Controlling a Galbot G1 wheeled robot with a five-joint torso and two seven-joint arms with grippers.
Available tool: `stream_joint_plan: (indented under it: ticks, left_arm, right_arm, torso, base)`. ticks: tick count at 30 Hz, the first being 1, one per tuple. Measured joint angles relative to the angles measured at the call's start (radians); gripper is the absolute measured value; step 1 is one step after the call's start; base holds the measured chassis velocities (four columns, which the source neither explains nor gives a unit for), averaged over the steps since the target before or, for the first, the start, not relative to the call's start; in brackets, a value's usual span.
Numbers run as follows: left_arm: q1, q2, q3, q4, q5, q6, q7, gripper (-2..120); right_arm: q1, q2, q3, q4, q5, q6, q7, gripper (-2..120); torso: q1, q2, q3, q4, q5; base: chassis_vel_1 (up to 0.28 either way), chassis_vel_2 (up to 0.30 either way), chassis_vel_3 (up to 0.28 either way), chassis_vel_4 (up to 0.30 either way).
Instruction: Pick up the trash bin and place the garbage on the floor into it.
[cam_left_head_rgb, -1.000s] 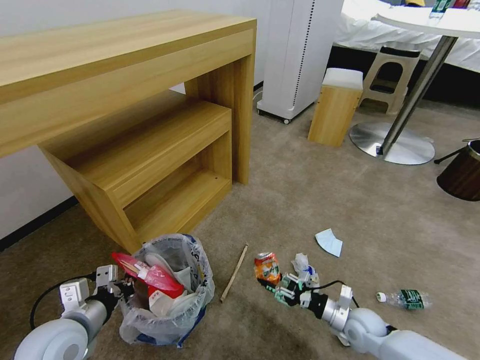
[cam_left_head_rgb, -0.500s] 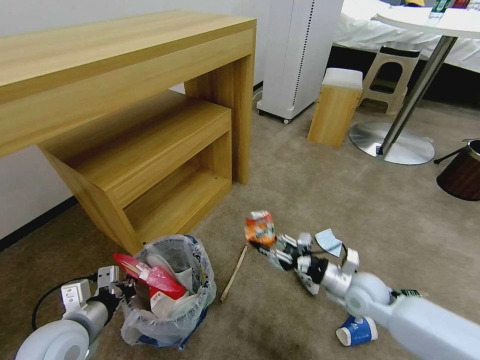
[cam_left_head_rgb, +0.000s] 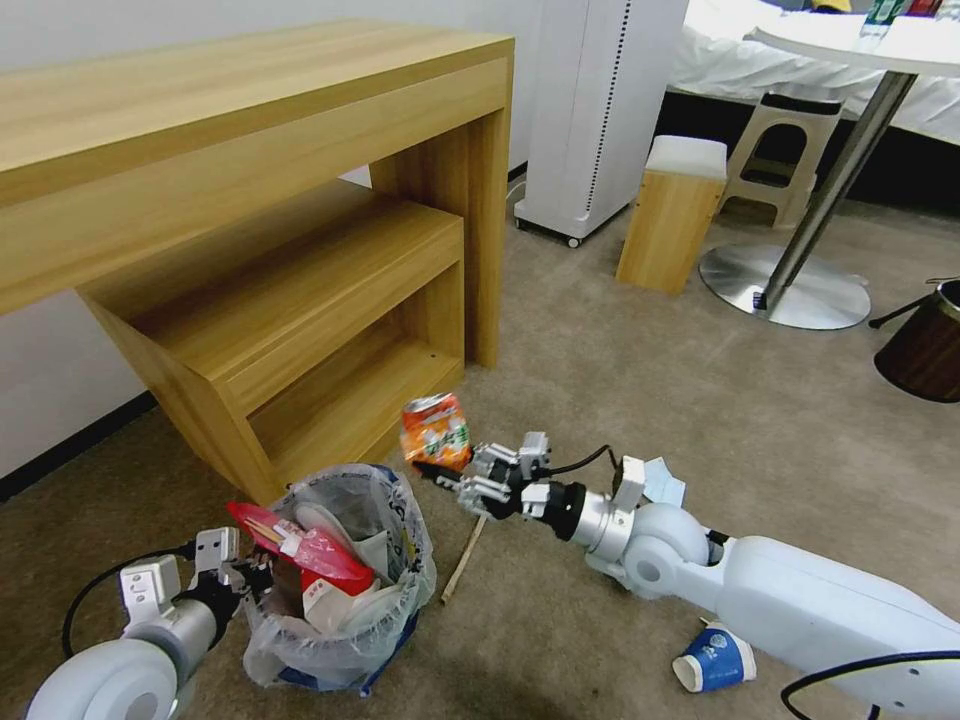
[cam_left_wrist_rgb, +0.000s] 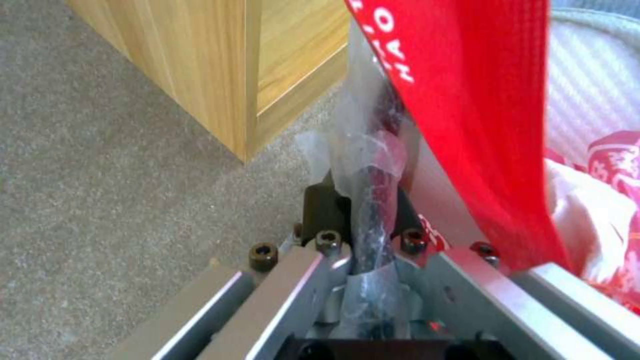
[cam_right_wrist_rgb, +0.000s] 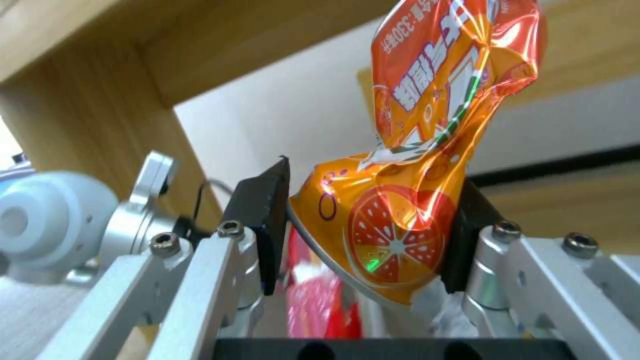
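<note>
The left tool (cam_left_head_rgb: 240, 580) is sitting low by the robot, pinching the plastic-lined rim of the trash bin (cam_left_head_rgb: 340, 580) tight, holding the bin on the carpet in front of the desk (cam_left_head_rgb: 250, 200). The bin is already looking full of red wrappers and white paper.

A little farther out, the right tool (cam_left_head_rgb: 455, 482) is squeezing the crushed orange can (cam_left_head_rgb: 435, 432) between its two dark pads. A few seconds ago the can was lying down on the carpet. Now it is hanging up in the air, just beside and above the bin's far edge. I think it is almost ready to be dropped in.

Counting what I can still see lying on the floor: one blue paper cup (cam_left_head_rgb: 714, 660) near the right arm, one wooden stick (cam_left_head_rgb: 463, 560) next to the bin, and one pale blue paper (cam_left_head_rgb: 662, 480) peeking out behind the arm. So three pieces are in sight, and one can is riding in the tool.
</note>
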Motion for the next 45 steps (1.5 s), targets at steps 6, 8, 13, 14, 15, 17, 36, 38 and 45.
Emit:
stream_joint_plan:
  ticks: [6,8,13,14,15,17,36,38,45]
  left_arm:
    - [-0.008,-0.004,0.006,0.002,0.001,0.0,0.0,0]
    - [-0.013,-0.005,0.009,0.004,0.001,-0.001,0.0,0]
    - [-0.014,-0.008,0.012,0.001,0.002,-0.001,0.0,0]
    - [-0.014,-0.008,0.012,-0.001,0.003,0.0,0.0,0]
    - [-0.013,-0.01,0.012,-0.007,0.003,-0.001,0.0,0]
    - [-0.012,-0.01,0.012,-0.01,0.003,-0.001,0.0,0]
    - [-0.017,-0.015,0.015,-0.013,0.005,-0.002,0.003,0]
    - [-0.017,-0.016,0.016,-0.013,0.005,-0.002,0.003,0]
    - [-0.011,-0.019,0.012,-0.014,0.007,-0.004,0.005,0]
  right_arm:
    - [0.035,-0.003,-0.058,0.026,0.005,-0.036,0.072,39]
    - [0.046,0.005,-0.073,0.041,0.01,-0.054,0.119,39]
    - [0.053,0.03,-0.088,0.056,0.023,-0.074,0.174,39]
    - [0.055,0.038,-0.093,0.057,0.023,-0.077,0.182,39]
    - [0.06,0.055,-0.104,0.058,0.024,-0.088,0.199,39]
    - [0.066,0.064,-0.113,0.059,0.024,-0.094,0.209,39]
    - [0.081,0.144,-0.185,0.125,0.087,-0.207,0.477,39]
    - [0.076,0.148,-0.186,0.125,0.089,-0.21,0.484,39]
    - [0.024,0.172,-0.191,0.125,0.106,-0.221,0.543,39]
  torso:
    - [0.0,0.0,0.0,-0.0002,0.0001]
    - [0.0,0.0,0.0,-0.0001,0.0001]
    - [0.0,0.0,0.0,-0.0001,0.0002]
    - [0.0,0.0,0.0,-0.0001,0.0001]
    - [0.0,0.0,0.0,-0.0001,0.0002]
    - [0.0,0.0,0.0,-0.0001,0.0002]
    - [0.0,0.0,0.0,-0.0001,0.0002]
    - [0.0,0.0,0.0,0.0,0.0002]
    - [0.0,0.0,0.0,0.0,0.0002]
  base:
    - [0.0,0.0,0.0,0.0]
    - [0.0,0.0,0.0,0.0]
    - [0.0,0.0,0.0,0.0]
    - [0.0,0.0,0.0,0.0]
    - [0.0,0.0,0.0,0.0]
    - [0.0,0.0,0.0,0.0]
    - [0.0,0.0,0.0,0.0]
    - [0.0,0.0,0.0,0.0]
    - [0.0,0.0,0.0,0.0]
